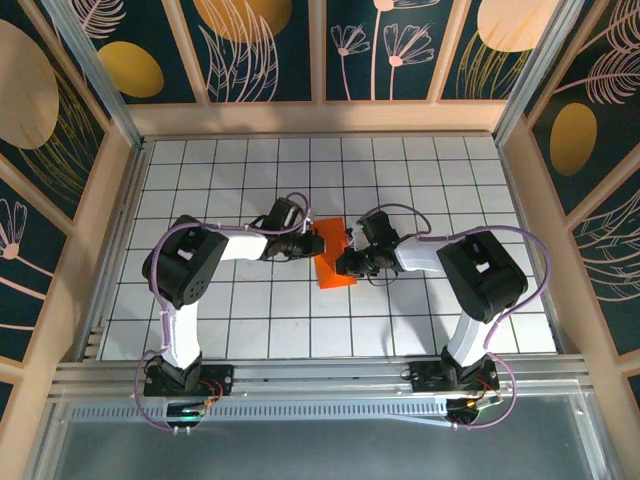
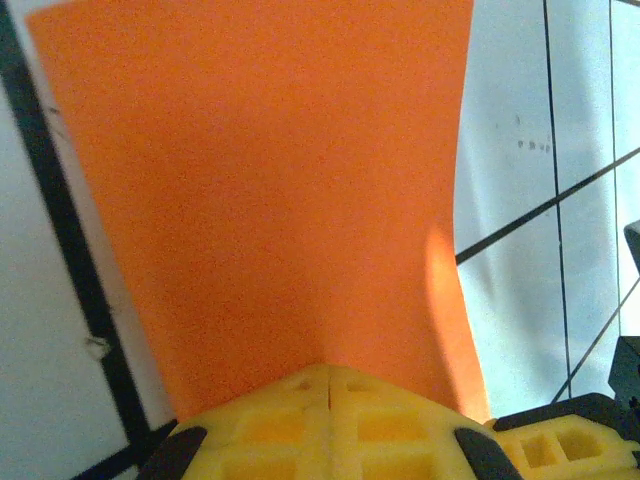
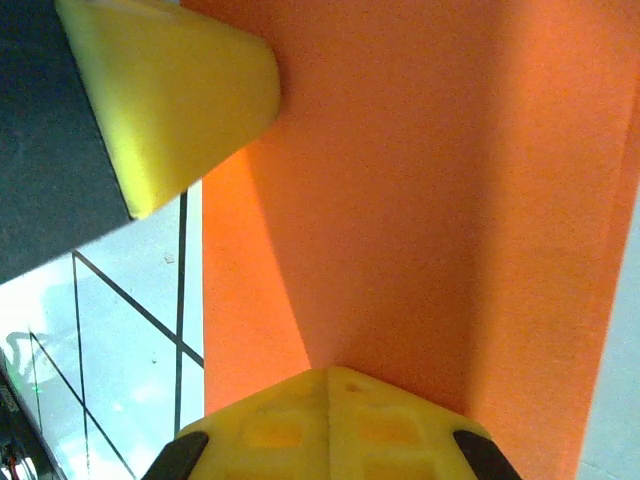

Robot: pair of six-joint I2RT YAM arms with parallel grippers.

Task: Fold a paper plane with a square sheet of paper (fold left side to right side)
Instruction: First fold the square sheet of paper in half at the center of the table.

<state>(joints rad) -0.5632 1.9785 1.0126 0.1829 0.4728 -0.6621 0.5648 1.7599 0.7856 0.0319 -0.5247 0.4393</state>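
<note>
Grippers, both closed: left gripper tip touching near edge of paper, which spreads ahead of it; right gripper tip touching the opposite edge, facing the left. Pinched or merely pressed, cannot tell. Gridded table beneath

A: Place type?
B: Robot lab cell, enclosed.
A: Shown by what?
B: A white gridded worktop is boxed in by wood-framed leaf-print panels. A left arm and a right arm are bolted to an aluminium rail.
</note>
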